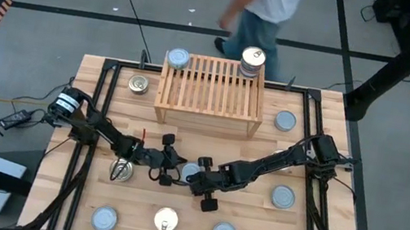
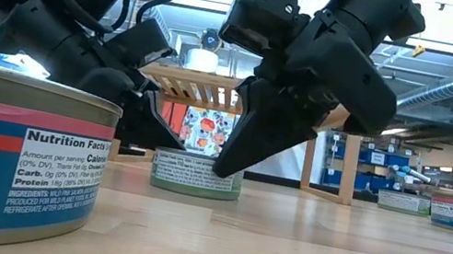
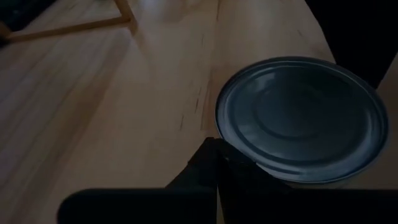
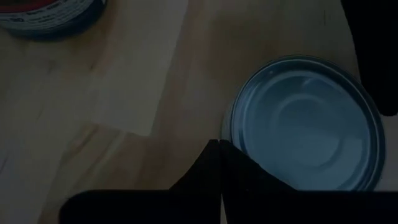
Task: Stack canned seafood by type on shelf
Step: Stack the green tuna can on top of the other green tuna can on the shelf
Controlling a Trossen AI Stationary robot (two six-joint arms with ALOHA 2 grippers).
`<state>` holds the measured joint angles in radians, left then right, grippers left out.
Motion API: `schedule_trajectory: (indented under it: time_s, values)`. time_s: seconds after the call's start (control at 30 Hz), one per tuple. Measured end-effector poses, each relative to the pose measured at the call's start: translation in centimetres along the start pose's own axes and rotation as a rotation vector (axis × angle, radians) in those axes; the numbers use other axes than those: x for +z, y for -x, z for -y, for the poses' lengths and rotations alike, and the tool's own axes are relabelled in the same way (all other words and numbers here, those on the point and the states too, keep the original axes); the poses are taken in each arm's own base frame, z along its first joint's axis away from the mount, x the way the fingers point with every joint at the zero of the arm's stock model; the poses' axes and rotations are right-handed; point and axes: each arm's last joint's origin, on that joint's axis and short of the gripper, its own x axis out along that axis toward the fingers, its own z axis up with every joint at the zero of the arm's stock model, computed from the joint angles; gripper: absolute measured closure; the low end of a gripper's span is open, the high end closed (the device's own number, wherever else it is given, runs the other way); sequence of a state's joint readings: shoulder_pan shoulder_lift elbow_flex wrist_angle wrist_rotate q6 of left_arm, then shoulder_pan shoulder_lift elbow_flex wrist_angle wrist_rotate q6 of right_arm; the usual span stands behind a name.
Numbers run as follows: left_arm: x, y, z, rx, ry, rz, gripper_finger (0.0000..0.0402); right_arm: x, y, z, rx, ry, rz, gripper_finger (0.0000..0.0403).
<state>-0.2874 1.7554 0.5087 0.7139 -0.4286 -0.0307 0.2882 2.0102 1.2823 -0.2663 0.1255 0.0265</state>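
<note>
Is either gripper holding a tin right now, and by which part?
Neither. Both the left gripper and right gripper are shut beside the silvery-lidded tin, gripping nothing.

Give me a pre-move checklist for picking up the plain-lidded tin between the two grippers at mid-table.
1. Left gripper open for a grasp: not ok, shut.
2. Right gripper open: not ok, shut.
3. Short round silvery-blue-lidded tin upright on the plank table: ok.
4. Either gripper around the tin: not ok, both beside its rim.
5. Free room on the light wooden slatted shelf: ok, only end stacks.
6. Person off the table: ok.
</note>
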Motion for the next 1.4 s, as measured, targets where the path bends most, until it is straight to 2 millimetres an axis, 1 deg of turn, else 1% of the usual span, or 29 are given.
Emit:
schedule_trajectory:
  time_s: [0.1,0.2,0.4,0.47,0.57,0.97,1.1,1.2,1.4]
  values:
    - [0.0,0.0,0.0,0.001,-0.001,-0.001,0.0401,0.0,0.1,0.1,-0.017,0.001,0.002,0.0399]
    - [0.0,0.0,0.0,0.001,-0.002,-0.005,0.0401,0.3,0.7,0.2,-0.033,0.001,0.018,0.0399]
    - [-0.2,0.0,0.0,-0.004,-0.007,-0.016,0.0401,1.2,2.6,0.6,-0.086,-0.006,0.074,0.0398]
    - [-0.3,0.0,0.1,-0.031,-0.009,-0.021,0.0401,1.6,3.4,0.8,-0.105,-0.010,0.100,0.0398]
    - [-0.1,0.0,0.3,-0.075,-0.005,-0.006,0.0401,1.9,3.9,1.3,-0.144,-0.021,0.117,0.0398]
    - [0.0,0.2,0.7,-0.100,-0.029,0.001,0.0401,2.0,3.6,2.8,-0.151,-0.042,0.120,0.0398]
    - [0.0,0.2,0.7,-0.092,-0.028,0.001,0.0401,2.0,3.6,2.8,-0.129,-0.046,0.127,0.0398]
    - [0.0,0.2,0.5,-0.037,-0.029,0.000,0.0401,2.1,3.6,2.8,-0.116,-0.057,0.135,0.0398]
    - [-0.7,0.2,0.4,-0.006,-0.043,-0.060,0.0401,2.1,3.5,2.8,-0.112,-0.063,0.136,0.0398]
